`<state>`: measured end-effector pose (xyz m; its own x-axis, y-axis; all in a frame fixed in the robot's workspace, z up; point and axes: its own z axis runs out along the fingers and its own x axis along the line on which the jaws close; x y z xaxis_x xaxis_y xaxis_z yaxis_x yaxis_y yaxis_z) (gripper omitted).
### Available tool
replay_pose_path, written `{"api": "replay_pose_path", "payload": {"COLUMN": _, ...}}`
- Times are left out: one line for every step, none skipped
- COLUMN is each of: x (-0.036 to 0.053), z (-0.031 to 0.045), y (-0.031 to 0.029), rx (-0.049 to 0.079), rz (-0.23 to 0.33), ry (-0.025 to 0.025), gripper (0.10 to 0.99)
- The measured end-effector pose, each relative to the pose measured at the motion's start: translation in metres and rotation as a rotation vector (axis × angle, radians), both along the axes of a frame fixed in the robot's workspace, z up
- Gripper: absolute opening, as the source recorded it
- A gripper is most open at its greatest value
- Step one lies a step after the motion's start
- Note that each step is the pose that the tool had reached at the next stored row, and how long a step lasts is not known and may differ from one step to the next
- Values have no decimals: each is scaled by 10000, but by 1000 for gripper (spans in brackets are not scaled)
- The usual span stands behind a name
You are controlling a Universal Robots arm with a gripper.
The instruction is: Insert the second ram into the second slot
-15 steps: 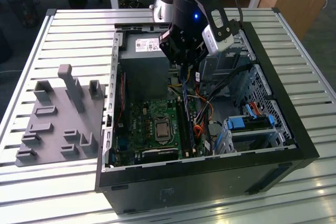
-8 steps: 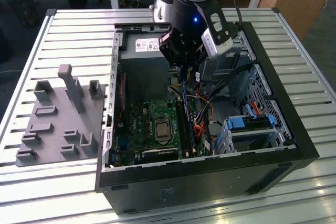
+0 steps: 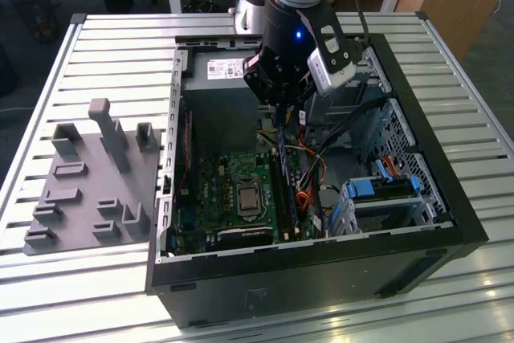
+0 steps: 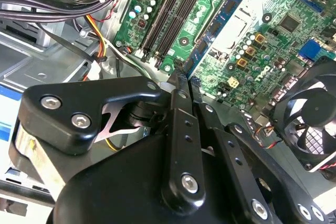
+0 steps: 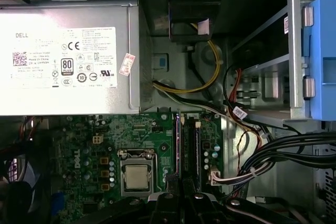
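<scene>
My gripper (image 3: 281, 116) hangs inside the open computer case (image 3: 450, 222), over the motherboard (image 3: 221, 190). Its fingers (image 4: 178, 103) are shut on the second ram (image 4: 220, 19), a thin blue stick with black chips that points down from the fingertips toward the board. In the exterior view the second ram (image 3: 282, 153) hovers just above the black memory slots (image 3: 287, 194). The first wrist view looks along the stick's thin edge (image 5: 177, 145), which lies beside the long black slots (image 5: 197, 150). The gripper (image 5: 181, 196) sits at that picture's lower edge. Whether the stick touches a slot is unclear.
A power supply (image 3: 221, 70) fills the case's far end. Bundled cables (image 3: 321, 142) run close by the slots on the exterior view's right. Blue drive-bay latches (image 3: 385, 186) stand further right. The processor socket (image 3: 247, 198) lies beside the slots. A grey fixture plate (image 3: 88, 182) rests outside the case.
</scene>
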<state>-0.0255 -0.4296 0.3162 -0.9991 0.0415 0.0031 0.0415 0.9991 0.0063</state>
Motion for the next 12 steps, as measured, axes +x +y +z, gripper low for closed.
{"api": "replay_pose_path", "payload": {"x": 0, "z": -4, "y": 0, "rx": -3, "rz": 0, "ry": 0, "gripper": 137}}
{"api": "replay_pose_path", "payload": {"x": 0, "z": -9, "y": 0, "rx": -4, "rz": 0, "ry": 0, "gripper": 137}}
{"api": "replay_pose_path", "payload": {"x": 0, "z": -14, "y": 0, "rx": -4, "rz": -1, "ry": 0, "gripper": 137}}
{"api": "replay_pose_path", "payload": {"x": 0, "z": -20, "y": 0, "rx": -5, "rz": -1, "ry": 0, "gripper": 137}}
{"api": "replay_pose_path", "payload": {"x": 0, "z": -25, "y": 0, "rx": -6, "rz": -1, "ry": 0, "gripper": 137}}
{"api": "replay_pose_path", "payload": {"x": 0, "z": -30, "y": 0, "rx": -7, "rz": -2, "ry": 0, "gripper": 137}}
{"api": "replay_pose_path", "payload": {"x": 0, "z": -36, "y": 0, "rx": -8, "rz": -2, "ry": 0, "gripper": 137}}
{"api": "replay_pose_path", "payload": {"x": 0, "z": -42, "y": 0, "rx": -7, "rz": -3, "ry": 0, "gripper": 137}}
{"api": "replay_pose_path", "payload": {"x": 0, "z": -48, "y": 0, "rx": -8, "rz": -3, "ry": 0, "gripper": 137}}
{"api": "replay_pose_path", "payload": {"x": 0, "z": -52, "y": 0, "rx": -9, "rz": -3, "ry": 0, "gripper": 137}}
{"api": "replay_pose_path", "payload": {"x": 0, "z": -57, "y": 0, "rx": -9, "rz": -4, "ry": 0, "gripper": 137}}
{"api": "replay_pose_path", "payload": {"x": 0, "z": -61, "y": 0, "rx": -9, "rz": -4, "ry": 0, "gripper": 137}}
